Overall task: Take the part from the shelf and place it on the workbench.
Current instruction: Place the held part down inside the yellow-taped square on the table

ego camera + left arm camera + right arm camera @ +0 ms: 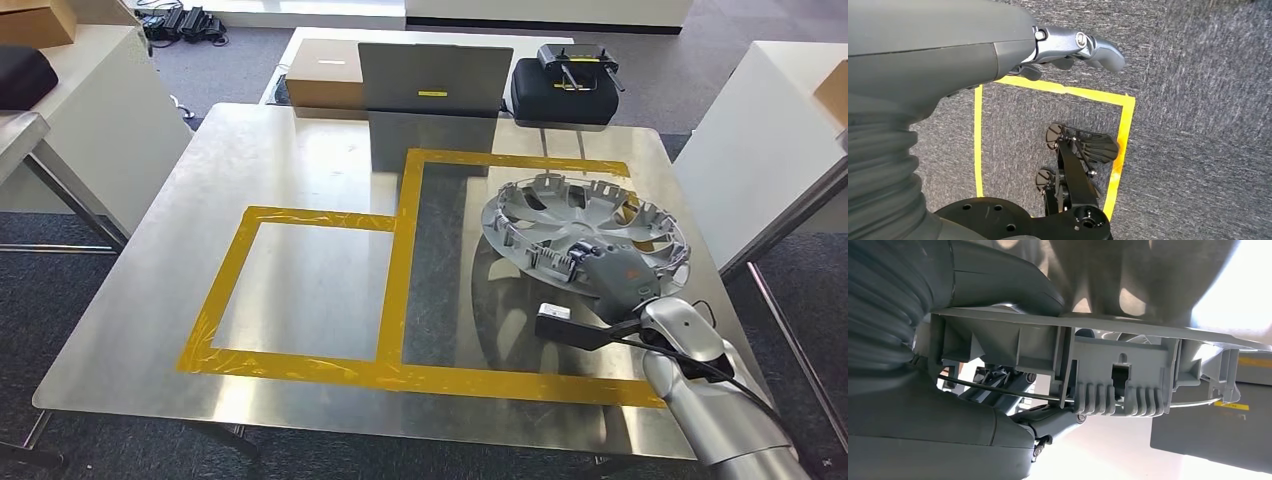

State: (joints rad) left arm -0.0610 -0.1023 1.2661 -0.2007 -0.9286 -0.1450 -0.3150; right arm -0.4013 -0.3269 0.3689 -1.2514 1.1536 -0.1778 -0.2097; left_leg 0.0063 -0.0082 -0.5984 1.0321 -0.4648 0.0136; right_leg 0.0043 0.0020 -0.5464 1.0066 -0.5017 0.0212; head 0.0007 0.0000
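One hand, the right hand, grips the part by its near rim, tilted w/ far edge up, low over the tabletop, prob. for set-down.

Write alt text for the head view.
The robot's right hand holds a round silver-grey plastic wheel cover tilted over the shiny metal workbench, inside the right-hand rectangle of yellow tape. Behind it stand a grey upright panel, a cardboard box and a black case.
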